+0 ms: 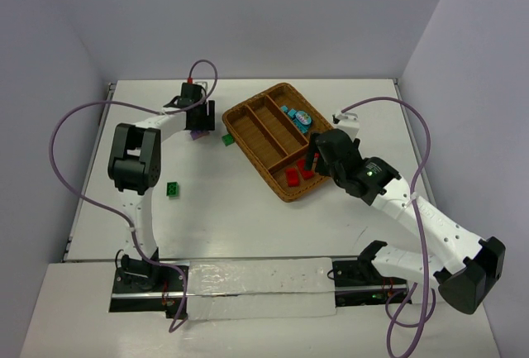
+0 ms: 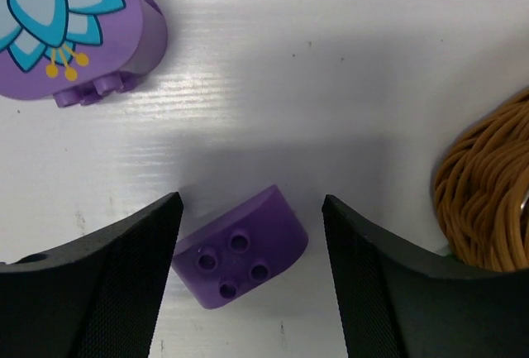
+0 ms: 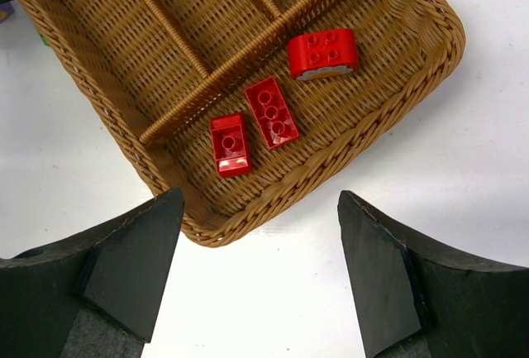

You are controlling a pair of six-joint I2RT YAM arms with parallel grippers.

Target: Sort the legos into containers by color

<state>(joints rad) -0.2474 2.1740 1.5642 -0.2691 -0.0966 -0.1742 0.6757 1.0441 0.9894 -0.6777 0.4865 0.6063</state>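
**Left wrist view: purple brick straddled, sorting about half done**

The left gripper has its fingers spread to either side of a small purple rounded plastic brick lying on the white table. One finger may just graze the brick, though the angle leaves that unclear, and nothing is pinched. A larger purple oval brick with a printed flower lies near.

The right gripper is also spread and empty. It hovers over the near corner of the brown woven wicker tray.

Below it, three red bricks sit in the crosswise compartment, and the teal-blue bricks sit in one outer long compartment. By my reading, red and teal are done.

Both purple pieces remain, as do two green bricks: one just beside the tray, one well apart.

The left arm reaches up the table's left side, folds at the elbow, and points its wrist down beside the tray's far corner. The right arm sweeps out rightward, then bends back in toward the tray.
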